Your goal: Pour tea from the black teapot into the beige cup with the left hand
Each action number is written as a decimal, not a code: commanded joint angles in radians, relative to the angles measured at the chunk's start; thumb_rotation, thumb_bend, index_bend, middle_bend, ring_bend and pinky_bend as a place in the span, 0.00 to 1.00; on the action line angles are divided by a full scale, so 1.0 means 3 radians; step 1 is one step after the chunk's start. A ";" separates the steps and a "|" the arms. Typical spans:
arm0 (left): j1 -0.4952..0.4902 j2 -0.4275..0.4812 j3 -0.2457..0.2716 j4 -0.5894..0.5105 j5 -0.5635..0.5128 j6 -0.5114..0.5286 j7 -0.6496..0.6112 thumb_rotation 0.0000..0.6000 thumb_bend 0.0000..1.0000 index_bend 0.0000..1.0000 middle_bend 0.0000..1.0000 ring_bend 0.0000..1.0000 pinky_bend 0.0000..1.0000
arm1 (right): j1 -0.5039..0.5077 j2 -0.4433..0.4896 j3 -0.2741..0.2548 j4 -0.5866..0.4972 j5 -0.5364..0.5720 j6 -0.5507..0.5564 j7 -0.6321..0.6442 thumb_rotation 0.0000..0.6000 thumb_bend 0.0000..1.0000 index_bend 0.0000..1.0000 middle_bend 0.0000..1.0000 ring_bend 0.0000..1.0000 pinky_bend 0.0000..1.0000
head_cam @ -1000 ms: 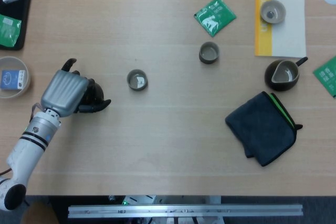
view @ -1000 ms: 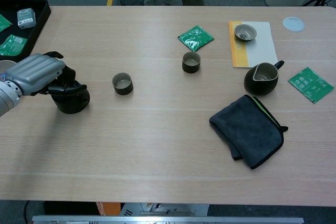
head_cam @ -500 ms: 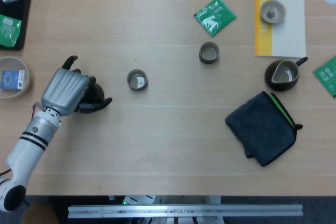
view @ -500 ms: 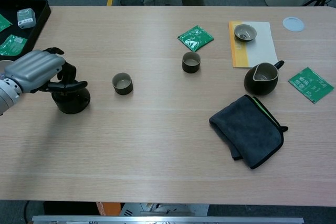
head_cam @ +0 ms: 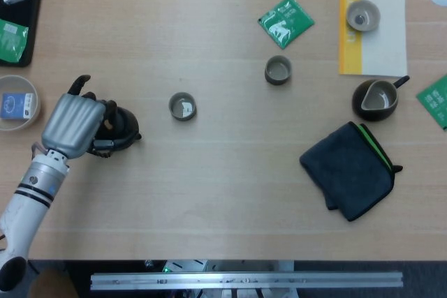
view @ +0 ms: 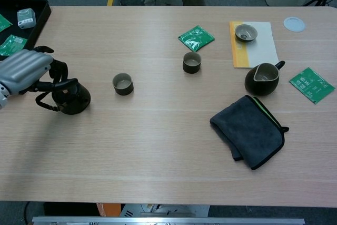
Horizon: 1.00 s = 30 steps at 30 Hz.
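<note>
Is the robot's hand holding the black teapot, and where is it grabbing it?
Cannot tell for sure. The left hand sits at the black teapot, fingers curled at its handle side, with no clear grip.

Left hand (head_cam: 70,125): ribbed silver-grey back shell, black fingers; white forearm with black bands and a grey wrist joint

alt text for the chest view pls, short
The robot's left hand is at the black teapot near the table's left edge, fingers curled at its handle side. A beige cup stands just right; a dark folded cloth lies farther right.
</note>
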 commanded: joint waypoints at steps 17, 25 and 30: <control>0.0289 -0.0132 0.0149 0.0261 0.0322 0.0283 -0.0379 0.15 0.15 0.49 0.55 0.42 0.11 | -0.0012 0.0019 -0.0007 -0.0057 -0.0002 0.0009 -0.0058 1.00 0.01 0.24 0.31 0.25 0.18; 0.0332 -0.0182 0.0166 0.0330 0.0359 0.0278 -0.0328 0.16 0.15 0.49 0.55 0.42 0.11 | -0.0023 0.0032 -0.0009 -0.0089 0.0001 0.0017 -0.0092 1.00 0.01 0.24 0.31 0.25 0.18; 0.0363 -0.0212 0.0173 0.0387 0.0367 0.0272 -0.0333 0.15 0.15 0.49 0.54 0.42 0.11 | -0.0034 0.0041 -0.0015 -0.0102 0.0005 0.0022 -0.0106 1.00 0.01 0.24 0.31 0.25 0.18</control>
